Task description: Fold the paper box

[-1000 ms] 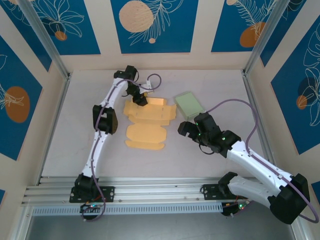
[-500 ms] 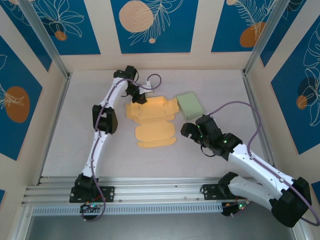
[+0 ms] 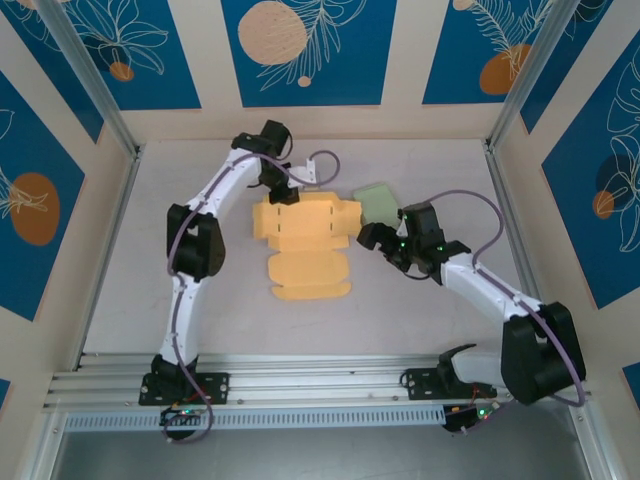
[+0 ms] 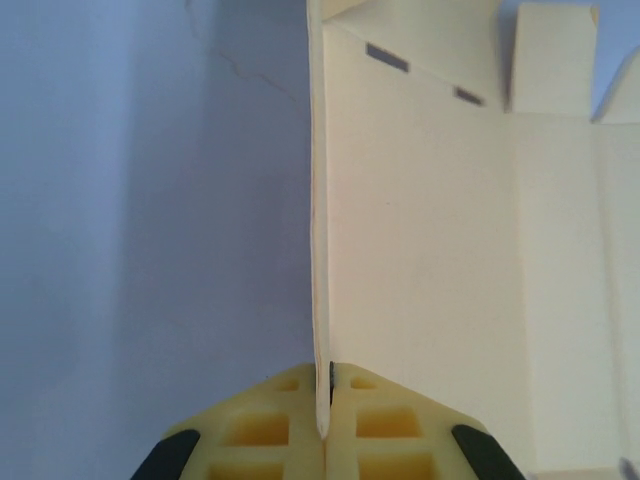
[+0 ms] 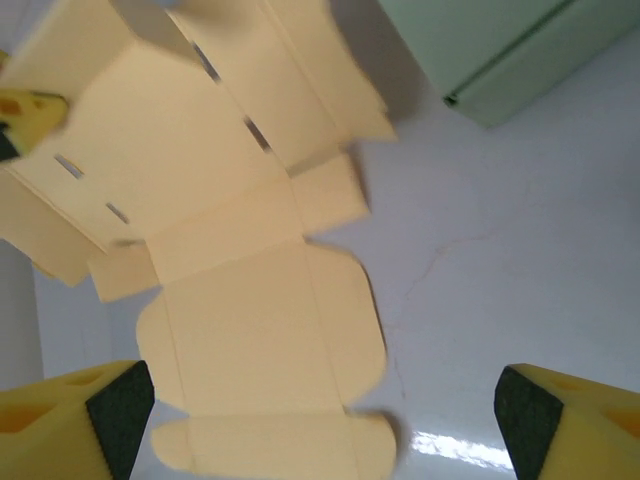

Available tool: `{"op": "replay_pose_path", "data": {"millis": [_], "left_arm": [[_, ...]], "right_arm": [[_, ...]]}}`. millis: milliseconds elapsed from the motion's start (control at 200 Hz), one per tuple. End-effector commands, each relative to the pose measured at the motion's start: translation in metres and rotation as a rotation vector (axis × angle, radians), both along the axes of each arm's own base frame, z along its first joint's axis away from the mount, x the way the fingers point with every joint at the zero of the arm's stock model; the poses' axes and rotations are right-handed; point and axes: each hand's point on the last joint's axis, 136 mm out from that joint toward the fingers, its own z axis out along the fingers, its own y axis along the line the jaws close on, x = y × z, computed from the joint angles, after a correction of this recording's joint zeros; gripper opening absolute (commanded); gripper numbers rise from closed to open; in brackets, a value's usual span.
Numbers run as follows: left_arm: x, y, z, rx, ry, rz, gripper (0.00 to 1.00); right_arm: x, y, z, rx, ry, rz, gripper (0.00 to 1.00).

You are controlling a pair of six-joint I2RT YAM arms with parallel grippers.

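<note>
The paper box is a flat pale-yellow cardboard blank on the white table, with its rounded lid flaps toward the near side. My left gripper is at the blank's far left edge, shut on an upright flap; in the left wrist view that thin edge runs straight into the closed jaws of the left gripper. My right gripper stands open just off the blank's right edge. In the right wrist view the right gripper hovers over the paper box with nothing between its fingers.
A closed pale-green box lies at the back right, touching or just behind the blank's far right corner, and it is also the green box in the right wrist view. Metal posts and walls enclose the table.
The left jaws closed on the flap and the blank slid and turned a little to the right. The right gripper moved back, up to the blank's right edge.
</note>
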Motion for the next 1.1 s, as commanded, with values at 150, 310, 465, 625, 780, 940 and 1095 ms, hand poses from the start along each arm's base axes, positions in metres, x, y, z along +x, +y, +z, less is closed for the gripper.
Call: {"op": "replay_pose_path", "data": {"millis": [150,310,465,625,780,940,1095], "left_arm": [[-0.014,0.003,0.028,0.031,-0.222,0.077,0.00],[-0.034,-0.010,0.020,0.072,-0.388,0.097,0.00],[-0.038,-0.017,0.030,-0.047,-0.584,0.176,0.00],[-0.055,-0.029,0.043,-0.204,-0.675,0.174,0.00],[-0.066,-0.028,0.035,-0.252,-0.670,0.192,0.00],[-0.078,-0.025,0.026,-0.291,-0.694,0.166,0.00],[-0.082,-0.026,0.010,-0.266,-0.657,0.142,0.01]], "right_arm": [[0.019,0.030,0.018,0.129,-0.075,0.154,0.76],[0.003,0.034,0.000,0.161,-0.031,0.185,0.65],[-0.019,0.021,-0.016,0.118,-0.042,0.184,0.64],[-0.024,0.021,-0.025,0.122,-0.078,0.212,0.59],[-0.020,0.017,-0.043,0.076,-0.047,0.212,0.58],[-0.009,0.015,-0.051,0.033,-0.069,0.218,0.58],[0.004,0.011,-0.051,-0.018,-0.106,0.208,0.60]]}}
